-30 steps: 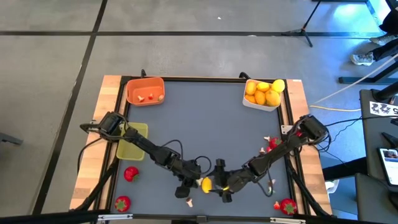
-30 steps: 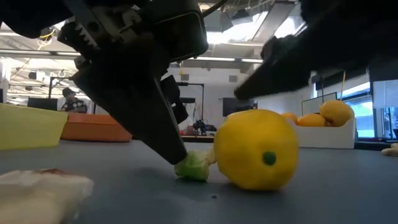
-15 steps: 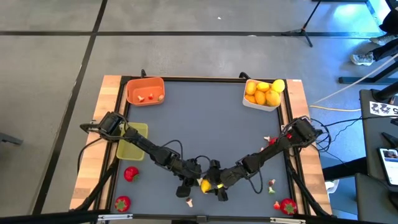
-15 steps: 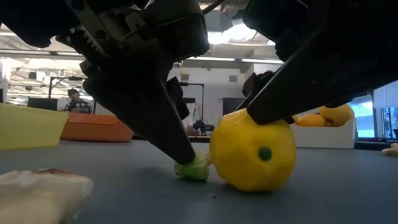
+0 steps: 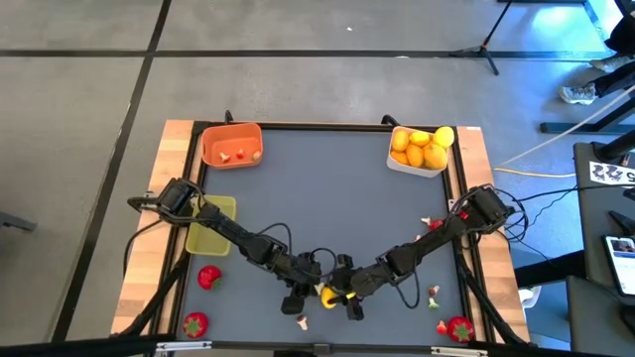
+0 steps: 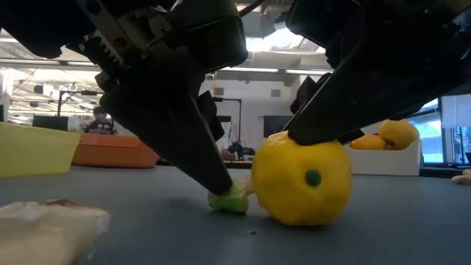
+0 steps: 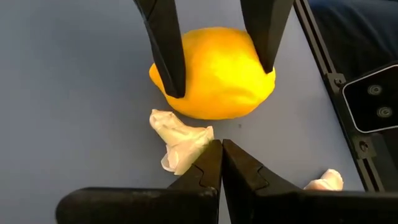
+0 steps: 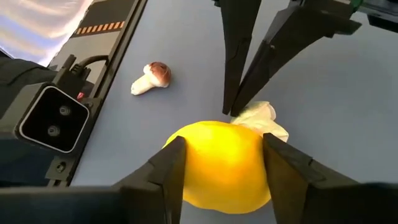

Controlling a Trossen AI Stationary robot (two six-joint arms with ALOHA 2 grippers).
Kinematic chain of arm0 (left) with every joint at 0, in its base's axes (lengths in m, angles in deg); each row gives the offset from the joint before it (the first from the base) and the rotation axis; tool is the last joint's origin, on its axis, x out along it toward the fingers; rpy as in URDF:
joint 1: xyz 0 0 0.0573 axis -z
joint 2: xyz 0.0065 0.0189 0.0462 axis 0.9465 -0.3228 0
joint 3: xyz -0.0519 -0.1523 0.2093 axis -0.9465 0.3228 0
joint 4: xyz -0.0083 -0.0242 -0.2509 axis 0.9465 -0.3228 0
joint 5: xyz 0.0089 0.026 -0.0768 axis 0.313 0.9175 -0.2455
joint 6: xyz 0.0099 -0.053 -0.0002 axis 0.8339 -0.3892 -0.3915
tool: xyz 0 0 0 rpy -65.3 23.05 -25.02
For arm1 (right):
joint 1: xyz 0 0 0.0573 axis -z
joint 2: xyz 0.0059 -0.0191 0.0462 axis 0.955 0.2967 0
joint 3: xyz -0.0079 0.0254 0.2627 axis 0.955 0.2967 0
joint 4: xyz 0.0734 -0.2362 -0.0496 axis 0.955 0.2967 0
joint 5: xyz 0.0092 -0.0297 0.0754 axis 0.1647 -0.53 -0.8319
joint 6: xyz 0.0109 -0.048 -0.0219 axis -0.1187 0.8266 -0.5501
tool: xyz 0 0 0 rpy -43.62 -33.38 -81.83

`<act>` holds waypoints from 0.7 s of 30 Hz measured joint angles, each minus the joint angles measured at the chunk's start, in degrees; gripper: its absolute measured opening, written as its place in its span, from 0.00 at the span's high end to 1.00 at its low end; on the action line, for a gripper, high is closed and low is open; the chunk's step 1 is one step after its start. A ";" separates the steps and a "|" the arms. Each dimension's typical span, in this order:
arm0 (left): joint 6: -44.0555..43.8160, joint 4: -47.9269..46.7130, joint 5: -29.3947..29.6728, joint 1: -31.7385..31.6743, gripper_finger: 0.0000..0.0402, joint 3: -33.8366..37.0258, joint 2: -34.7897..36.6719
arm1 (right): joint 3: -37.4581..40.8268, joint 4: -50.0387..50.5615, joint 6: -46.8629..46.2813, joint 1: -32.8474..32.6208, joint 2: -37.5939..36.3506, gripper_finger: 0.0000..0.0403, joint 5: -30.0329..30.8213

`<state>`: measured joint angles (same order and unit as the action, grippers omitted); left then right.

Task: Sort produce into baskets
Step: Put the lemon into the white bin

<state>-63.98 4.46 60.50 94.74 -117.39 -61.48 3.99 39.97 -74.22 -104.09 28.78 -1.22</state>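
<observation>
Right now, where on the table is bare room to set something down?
Free: the grey middle between the orange basket and the white basket. Crowded: the front edge, where the left pincer and right pincer meet at the lemon.

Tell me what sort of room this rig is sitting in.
Most likely a robotics lab or workshop: the wood-edged table stands on a bare concrete floor, a stand's legs show beyond it, and the low view looks into an open room with ceiling strip lights.

Matt smooth yellow lemon (image 7: 211,73) with faint dimpling, crumpled pale leaf bit (image 7: 180,139) looking like soft plastic, matt dark fingers (image 8: 171,167), matt grey tabletop (image 5: 327,188) with bare light wood edging (image 5: 177,149).
</observation>
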 joint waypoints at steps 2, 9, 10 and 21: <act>-0.03 -0.36 0.00 -0.01 0.99 0.00 0.00 | 0.04 0.36 -0.04 -0.09 -0.39 0.59 0.14; -0.09 -2.53 -0.03 -0.06 0.99 0.00 0.73 | 0.37 7.19 -0.30 -0.17 -5.49 0.59 0.03; -0.08 -3.12 -0.01 -0.10 0.99 -0.04 1.20 | 0.38 9.09 -0.32 -0.17 -6.52 0.58 0.12; 5.23 -12.51 0.62 -0.11 0.99 -0.04 8.94 | 0.47 31.35 -3.93 -0.11 -17.19 0.58 6.50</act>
<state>-58.76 -8.05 61.12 94.63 -117.43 -52.54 4.46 71.32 -78.14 -104.20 11.59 5.28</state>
